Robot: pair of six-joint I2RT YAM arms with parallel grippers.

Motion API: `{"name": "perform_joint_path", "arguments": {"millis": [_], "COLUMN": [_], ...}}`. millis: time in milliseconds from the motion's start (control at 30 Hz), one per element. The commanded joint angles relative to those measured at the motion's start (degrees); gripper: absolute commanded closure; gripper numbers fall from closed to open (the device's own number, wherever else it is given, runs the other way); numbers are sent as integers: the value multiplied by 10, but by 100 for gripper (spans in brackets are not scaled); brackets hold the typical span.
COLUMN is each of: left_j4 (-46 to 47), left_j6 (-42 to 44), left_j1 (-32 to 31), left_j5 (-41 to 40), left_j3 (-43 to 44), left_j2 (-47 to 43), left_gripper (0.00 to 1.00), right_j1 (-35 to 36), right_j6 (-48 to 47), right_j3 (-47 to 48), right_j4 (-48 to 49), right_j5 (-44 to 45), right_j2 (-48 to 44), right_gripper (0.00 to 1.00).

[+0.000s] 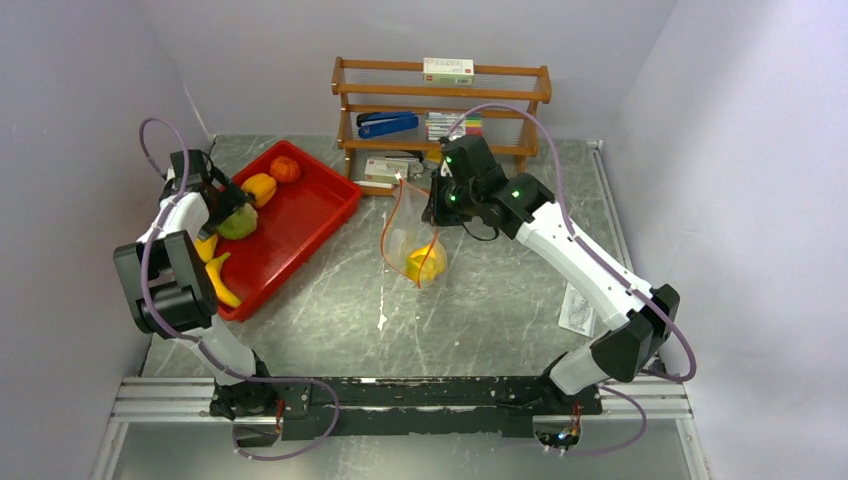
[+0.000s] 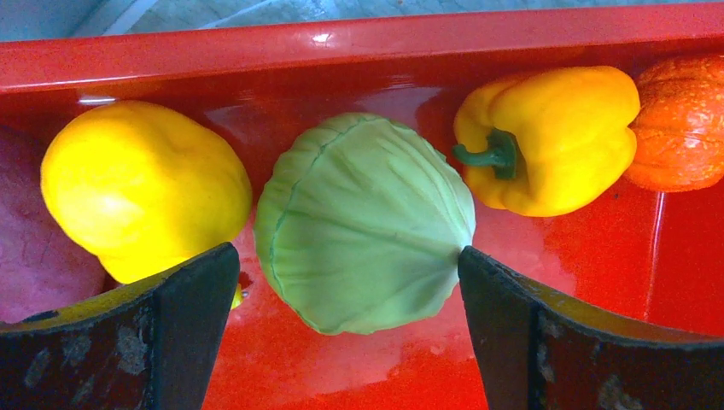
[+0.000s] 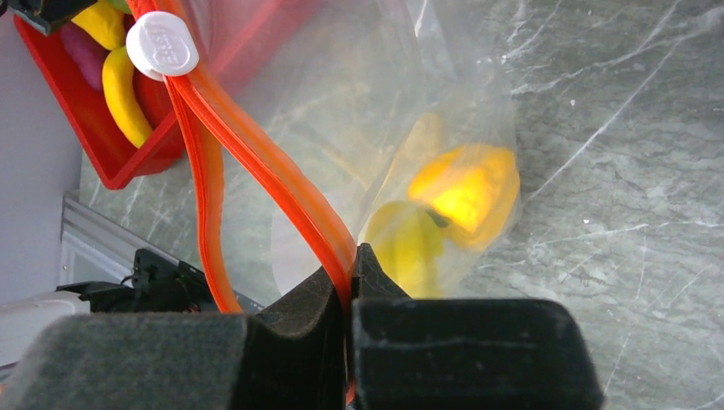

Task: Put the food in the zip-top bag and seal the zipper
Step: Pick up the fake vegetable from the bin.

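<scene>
From above, we see the zip-top bag [image 1: 410, 235] held up over the counter [image 1: 480, 300], yellow food [image 1: 425, 262] inside. Left wrist: our left end effector [image 2: 348, 265], released, straddles a green cabbage [image 2: 367, 224] in the tray [image 2: 427, 34]. Right wrist: our right end effector [image 3: 350, 273] clenches the zipper [image 3: 256, 154].

The tray [image 1: 305, 215] sits on the left of the table [image 1: 480, 300] and the shelf [image 1: 440, 95] stands at the back. In the tray the round cabbage [image 2: 363, 222] lies between a yellow item and the pepper [image 2: 546, 141], and the pumpkin [image 2: 683, 124] touches the pepper. The left end effector [image 1: 222, 200] is over the round cabbage, its fingers [image 2: 546, 342] at each side. In the middle, the bag [image 1: 403, 235] hangs from the right end effector [image 3: 352, 256], with food [image 1: 425, 262] inside at the bottom
</scene>
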Motion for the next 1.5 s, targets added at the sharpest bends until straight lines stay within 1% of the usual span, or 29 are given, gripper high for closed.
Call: {"name": "perform_joint_path", "arguments": {"millis": [0, 167, 367, 600, 733, 767, 833, 1000, 1100, 1267, 1467], "left_j4": [-5, -10, -2, -6, 7, 7, -2, -15, -23, -32, -24], "left_j6": [14, 18, 23, 33, 39, 41, 47, 49, 50, 59, 66], "left_j1": [15, 16, 14, 4, 3, 2, -1, -2, -6, -12, -21], "left_j5": [28, 53, 84, 120, 147, 154, 163, 180, 183, 188, 225], "left_j3": [16, 19, 7, 11, 4, 4, 7, 3, -3, -18, -46], "left_j2": [40, 67, 65, 91, 86, 85, 85, 63, 41, -6, -75], "left_gripper": [1, 1, 1, 1, 0, 2, 11, 28, 30, 30, 30], "right_j1": [2, 3, 4, 3, 3, 4, 3, 3, 3, 4, 3], "right_j6": [-2, -4, 3, 2, -2, -1, -2, -2, -2, 1, 4], "right_j3": [-4, -1, -8, -31, -25, -23, -25, -28, -35, -48, -60], "right_j4": [9, 7, 14, 27, 22, 21, 24, 26, 29, 38, 48], "right_j5": [1, 10, 6, 12, 12, 11, 11, 12, 15, 13, 6], "right_j2": [-16, -27, -39, -63, -64, -64, -66, -67, -71, -71, -64], "right_gripper": [100, 100, 100, 100, 100, 100, 100, 100, 100, 100, 100]}}
